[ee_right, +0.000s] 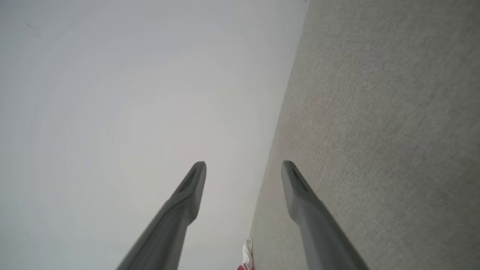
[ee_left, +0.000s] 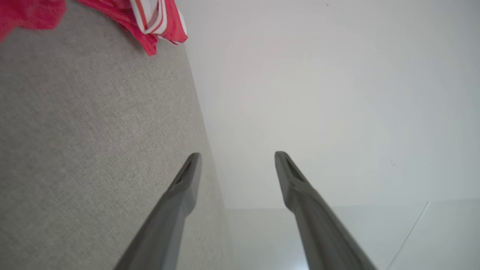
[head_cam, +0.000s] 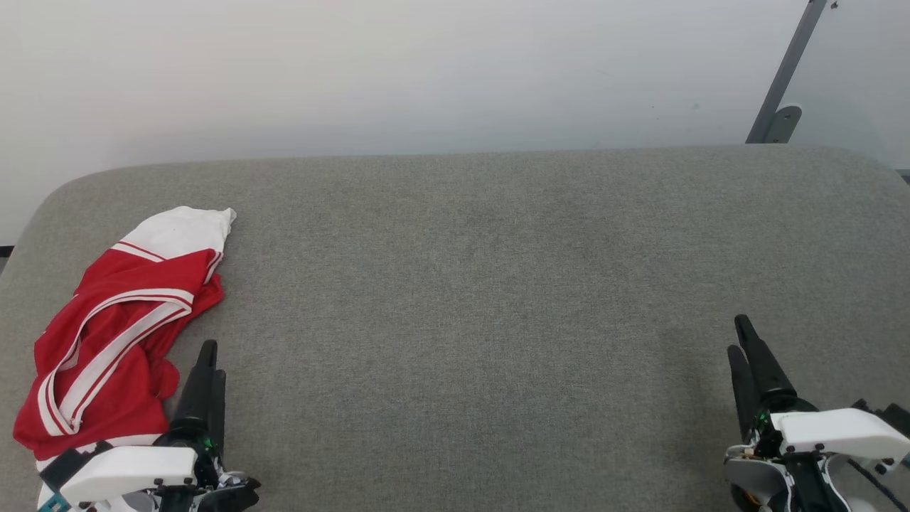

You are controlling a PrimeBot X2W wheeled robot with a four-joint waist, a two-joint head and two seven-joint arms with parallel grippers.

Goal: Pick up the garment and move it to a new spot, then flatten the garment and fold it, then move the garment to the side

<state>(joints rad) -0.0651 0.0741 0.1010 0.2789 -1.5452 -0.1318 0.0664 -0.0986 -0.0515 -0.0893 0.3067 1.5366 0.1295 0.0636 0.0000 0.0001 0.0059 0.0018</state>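
Observation:
The garment (head_cam: 117, 323), a red shirt with a white sleeve and red-and-white striped bands, lies crumpled at the left end of the grey table (head_cam: 483, 284). My left gripper (head_cam: 210, 359) stands just to its right at the lower left, open and holding nothing. In the left wrist view the left gripper (ee_left: 237, 157) is spread over the table's far edge, with the garment (ee_left: 150, 22) at the top left. My right gripper (head_cam: 739, 338) rests at the lower right, far from the garment, open and empty. A scrap of the garment (ee_right: 246, 258) peeks in at the bottom of the right wrist view, between the right gripper's (ee_right: 243, 167) fingers.
A pale wall (head_cam: 426, 71) rises behind the table. A grey metal post with a bracket (head_cam: 782, 92) leans at the back right. The table's corners are rounded, and its wide grey cloth top stretches between my two grippers.

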